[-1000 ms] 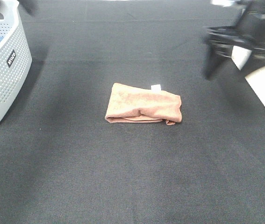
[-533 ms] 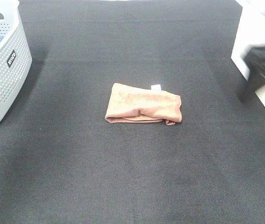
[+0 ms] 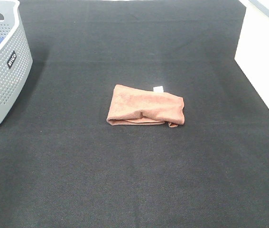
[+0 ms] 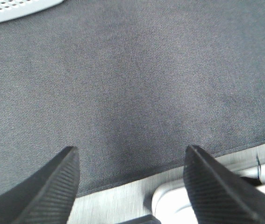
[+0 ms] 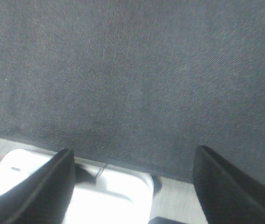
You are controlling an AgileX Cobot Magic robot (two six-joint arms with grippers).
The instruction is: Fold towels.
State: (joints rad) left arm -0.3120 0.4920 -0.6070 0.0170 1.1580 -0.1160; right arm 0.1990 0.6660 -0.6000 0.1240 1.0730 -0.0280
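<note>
A salmon-pink towel [image 3: 145, 107] lies folded in a small rectangle at the middle of the dark cloth-covered table [image 3: 125, 180], with a white tag at its far edge. Neither arm shows in the exterior high view. My left gripper [image 4: 130, 161] is open and empty over the table's edge. My right gripper [image 5: 134, 161] is open and empty, also over the table's edge. The towel is out of both wrist views.
A grey perforated laundry basket [image 3: 4, 66] stands at the far left, with something blue inside. Its rim shows in the left wrist view [image 4: 15, 8]. A white box [image 3: 264, 57] stands at the far right.
The right arm has pulled back from above the table's far right and left the exterior high view. The left arm has gone from the top left corner. The towel has not moved.
</note>
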